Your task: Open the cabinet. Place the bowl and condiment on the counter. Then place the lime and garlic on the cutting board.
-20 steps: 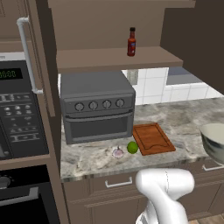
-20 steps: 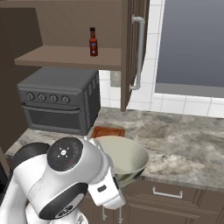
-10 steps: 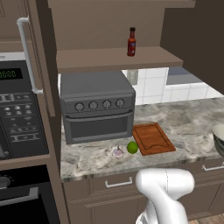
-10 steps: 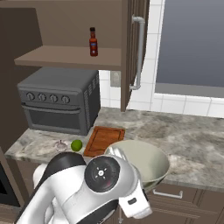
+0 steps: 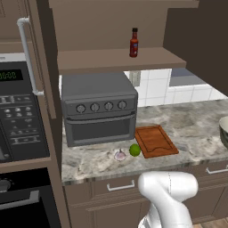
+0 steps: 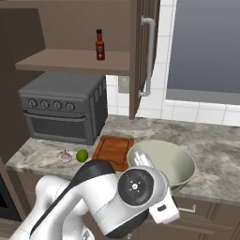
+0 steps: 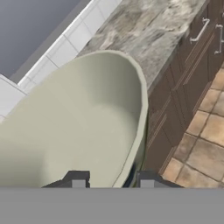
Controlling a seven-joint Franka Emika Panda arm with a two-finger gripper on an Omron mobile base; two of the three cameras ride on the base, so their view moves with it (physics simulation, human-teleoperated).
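Observation:
My gripper (image 7: pixel 113 183) is shut on the rim of the pale grey-green bowl (image 7: pixel 74 127), one fingertip inside and one outside. The bowl (image 6: pixel 164 161) hangs over the front edge of the counter (image 6: pixel 215 150), right of the cutting board (image 6: pixel 114 151); its rim just shows at the right edge (image 5: pixel 224 129) of the left base view. The cabinet stands open, its door (image 6: pixel 140 47) swung out. The condiment (image 5: pixel 133 42) (image 6: pixel 100 44) stands on the shelf. The lime (image 5: pixel 134 150) (image 6: pixel 82 155) and garlic (image 5: pixel 120 155) (image 6: pixel 65 156) lie on the counter just left of the board (image 5: pixel 155 140).
A grey toaster oven (image 5: pixel 98 109) (image 6: pixel 63 115) sits under the shelf. A built-in microwave (image 5: pixel 20 116) is at the left. Brown drawers (image 5: pixel 116 187) run below the counter. A window (image 6: pixel 206 47) and white tiles back the right stretch of counter.
The arm has swung right with the bowl in its grip. The bowl has slid almost out of the left base view. Condiment, lime and garlic have stayed put.

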